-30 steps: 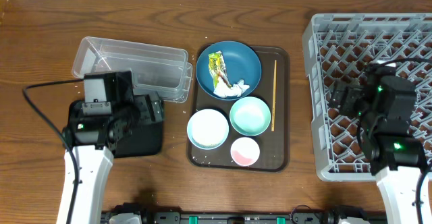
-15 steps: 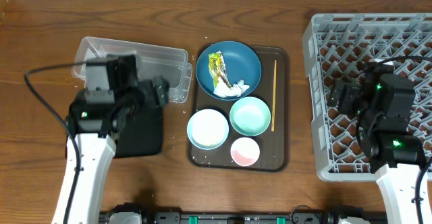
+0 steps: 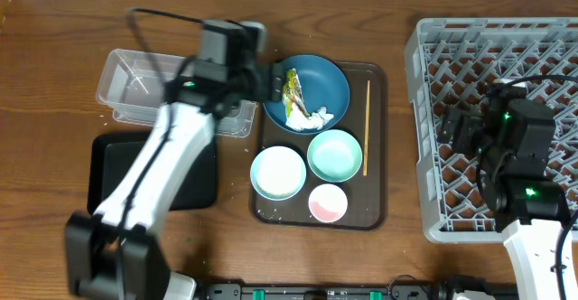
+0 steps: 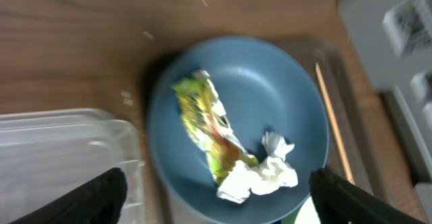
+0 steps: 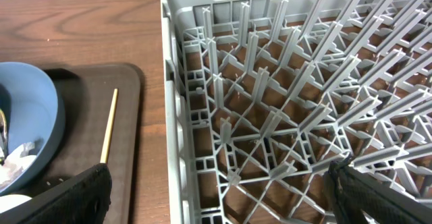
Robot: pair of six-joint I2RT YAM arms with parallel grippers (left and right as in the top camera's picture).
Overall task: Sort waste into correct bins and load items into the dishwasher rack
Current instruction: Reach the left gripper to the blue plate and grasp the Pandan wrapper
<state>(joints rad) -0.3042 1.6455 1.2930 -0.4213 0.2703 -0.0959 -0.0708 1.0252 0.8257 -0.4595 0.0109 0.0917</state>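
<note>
The left gripper (image 4: pixel 216 180) hovers, jaws spread wide and empty, above the large dark-blue round dish (image 3: pixel 330 81) at the far end of the brown rectangular serving tray (image 3: pixel 377 169). In the dish the yellow-green crinkled wrapper (image 4: pixel 202 119) touches the crumpled white paper scrap (image 4: pixel 266 170). The right gripper (image 5: pixel 216 193), released and empty, hangs over the light-grey pegged plastic rack (image 3: pixel 506 42) on the right. The clear rectangular plastic tub (image 3: pixel 135 83) lies just left of the dish.

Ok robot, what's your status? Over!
Left gripper open over blue dish; right gripper open over rack. Wrapper, paper scrap lying in dish. Nothing blocking.
</note>
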